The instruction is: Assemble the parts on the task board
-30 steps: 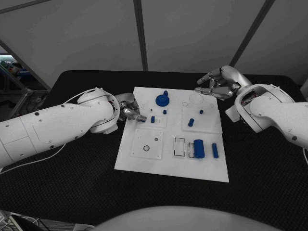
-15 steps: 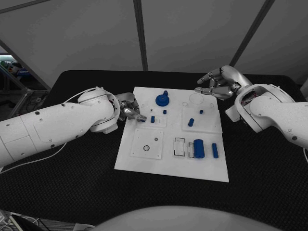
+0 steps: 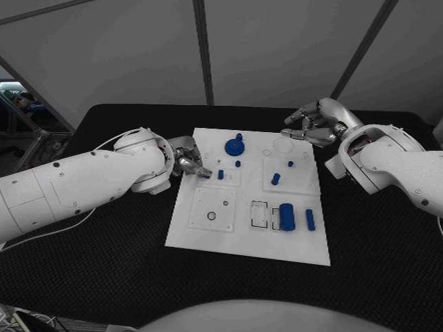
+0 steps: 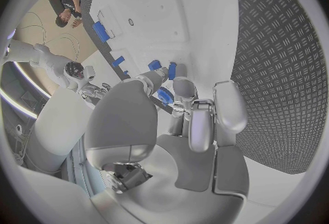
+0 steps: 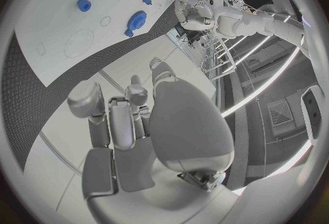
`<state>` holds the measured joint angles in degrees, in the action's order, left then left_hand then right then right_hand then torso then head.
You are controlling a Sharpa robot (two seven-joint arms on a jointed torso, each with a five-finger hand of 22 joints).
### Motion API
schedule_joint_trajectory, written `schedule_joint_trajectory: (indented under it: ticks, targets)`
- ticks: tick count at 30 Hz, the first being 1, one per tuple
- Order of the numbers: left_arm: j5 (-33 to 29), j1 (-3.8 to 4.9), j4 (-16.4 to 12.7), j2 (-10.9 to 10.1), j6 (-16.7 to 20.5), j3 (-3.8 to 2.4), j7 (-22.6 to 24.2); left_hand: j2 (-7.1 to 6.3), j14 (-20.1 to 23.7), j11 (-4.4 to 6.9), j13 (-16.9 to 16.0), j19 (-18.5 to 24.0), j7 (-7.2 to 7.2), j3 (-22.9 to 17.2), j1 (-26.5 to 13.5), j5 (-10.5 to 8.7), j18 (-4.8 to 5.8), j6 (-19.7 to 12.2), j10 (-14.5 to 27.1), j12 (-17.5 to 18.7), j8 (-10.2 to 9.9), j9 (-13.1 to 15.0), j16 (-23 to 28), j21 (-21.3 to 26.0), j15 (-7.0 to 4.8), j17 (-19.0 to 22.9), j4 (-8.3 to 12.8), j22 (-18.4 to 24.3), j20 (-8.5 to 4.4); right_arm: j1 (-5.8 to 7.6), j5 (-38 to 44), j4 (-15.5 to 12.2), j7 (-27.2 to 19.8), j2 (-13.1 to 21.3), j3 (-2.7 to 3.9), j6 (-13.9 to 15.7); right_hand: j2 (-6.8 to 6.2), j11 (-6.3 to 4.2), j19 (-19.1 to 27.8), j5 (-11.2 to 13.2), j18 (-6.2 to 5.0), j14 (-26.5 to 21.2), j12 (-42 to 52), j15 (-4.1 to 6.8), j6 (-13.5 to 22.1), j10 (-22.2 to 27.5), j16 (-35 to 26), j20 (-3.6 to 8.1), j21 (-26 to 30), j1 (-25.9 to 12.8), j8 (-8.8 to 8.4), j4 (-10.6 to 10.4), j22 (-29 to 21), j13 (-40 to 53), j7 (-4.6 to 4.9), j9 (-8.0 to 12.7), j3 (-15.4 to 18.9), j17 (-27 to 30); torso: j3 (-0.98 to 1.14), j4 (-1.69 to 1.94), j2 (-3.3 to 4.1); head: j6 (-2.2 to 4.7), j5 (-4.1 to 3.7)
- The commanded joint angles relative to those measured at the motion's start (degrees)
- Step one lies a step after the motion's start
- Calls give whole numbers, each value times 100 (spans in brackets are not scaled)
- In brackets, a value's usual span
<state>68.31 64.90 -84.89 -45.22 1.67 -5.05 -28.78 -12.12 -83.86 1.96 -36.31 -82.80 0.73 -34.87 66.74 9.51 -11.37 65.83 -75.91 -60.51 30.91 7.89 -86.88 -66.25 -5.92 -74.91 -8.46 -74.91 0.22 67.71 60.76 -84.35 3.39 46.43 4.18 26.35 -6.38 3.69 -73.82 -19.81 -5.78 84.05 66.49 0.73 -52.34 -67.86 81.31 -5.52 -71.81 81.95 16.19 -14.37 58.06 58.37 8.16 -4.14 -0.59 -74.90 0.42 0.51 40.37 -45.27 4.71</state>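
The white task board (image 3: 243, 232) lies mid-table. At its far end stands a blue gear (image 3: 234, 146) (image 5: 139, 18), with a small peg (image 3: 237, 163) just nearer. My left hand (image 3: 192, 163) (image 4: 185, 119) rests at the board's left edge. Its fingertips are closed on a short blue piece (image 3: 219, 173) (image 4: 170, 70), held between thumb and fingers. My right hand (image 3: 313, 123) (image 5: 130, 119) hovers over the board's far right corner, fingers loosely bent and holding nothing. A blue cylinder (image 3: 286, 216) and a blue bar (image 3: 309, 218) lie near the right front.
Two more blue pieces (image 3: 275, 178) (image 3: 289, 164) stand on the board's right half. A round hole (image 3: 212, 215) and a rectangular slot (image 3: 259, 211) mark the near half. Black table (image 3: 102, 256) surrounds the board, with free room in front and to both sides.
The whole picture has shifted slightly. Both hands and the parts keep their places.
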Motion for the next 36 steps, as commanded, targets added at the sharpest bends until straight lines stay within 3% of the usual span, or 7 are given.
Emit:
schedule_joint_trajectory:
  ticks: [1,20,27,36]
  targets:
    - [30,-16,21,4,-172,18,-43,42,-462,149,-11,-31,-21,-740,5,17,681,30,-198,-27,40,-7,2,-10,-36,-891,714,-910,2,8,17,-5,-34,-4,3,-20,45,-46,9,-36,-64,278,-13,35,-32,1,-30,44,36,10,38,-4,-9,-7,-6,9,-20,-157,0,0,1,-6,8]
    - [-35,23,177,89,-350,18,-72,154,-462,154,-66,-26,-30,-844,-252,11,680,42,-232,-48,88,-23,3,-14,-41,-893,696,-907,-3,8,17,1,-34,-12,3,-23,45,-46,9,-36,-64,278,-13,35,-32,1,-30,44,36,10,38,-4,-9,-7,-6,9,-20,-157,0,-3,2,-46,11]
    - [-91,46,253,123,-391,18,-78,326,-462,156,-102,-20,-36,-857,-495,-190,680,49,-240,-67,117,-44,3,-14,-42,-893,666,-905,-4,7,17,3,-31,-12,3,-28,45,-46,9,-36,-64,278,-13,35,-32,1,-30,44,36,10,38,-4,-9,-7,-6,9,-20,-157,0,4,1,-49,2]
    - [-112,67,326,162,-543,18,-90,348,-462,156,-146,-18,-40,-802,-597,-232,680,61,-252,-95,133,-52,3,-17,-41,-893,660,-904,-4,8,17,1,-28,-8,3,-35,45,-46,9,-36,-64,278,-13,35,-32,1,-30,44,36,10,38,-4,-9,-7,-6,9,-20,-157,2,-3,0,-50,-2]
